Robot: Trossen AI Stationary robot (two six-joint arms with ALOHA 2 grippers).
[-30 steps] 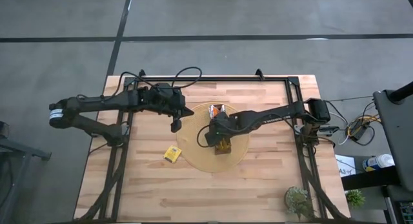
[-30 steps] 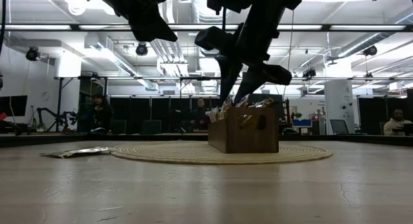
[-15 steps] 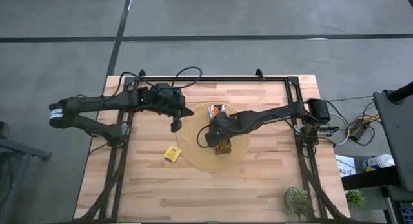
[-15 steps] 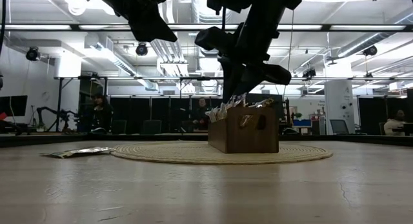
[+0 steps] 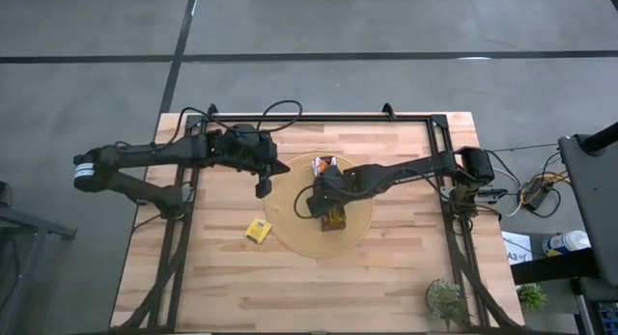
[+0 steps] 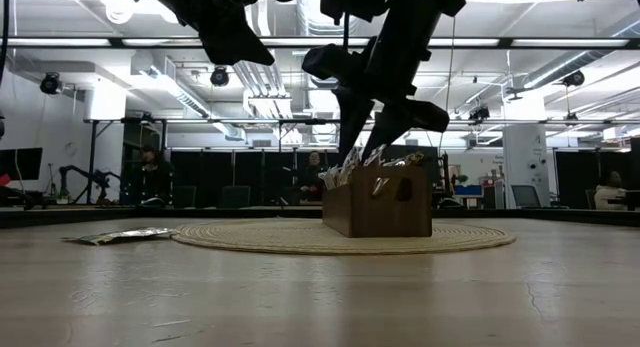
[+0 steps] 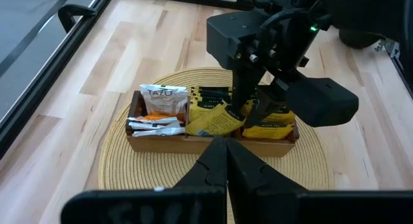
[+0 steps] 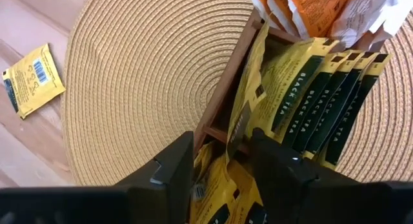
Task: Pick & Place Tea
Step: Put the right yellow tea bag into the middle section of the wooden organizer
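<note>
Upright, tea sachet (image 8: 247, 101) between fingers (image 8: 173, 166).

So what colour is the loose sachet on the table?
Yellow, with a dark edge and barcode: the sachet, best in the right wrist view.

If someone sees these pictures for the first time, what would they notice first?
Probably the right gripper, open, reaching down into the dark-brown tray of tea sachets on the round woven mat at mid-table. Next, one yellow sachet lying alone on the wood beside the mat, and the shut left gripper hovering near the mat's edge.
</note>
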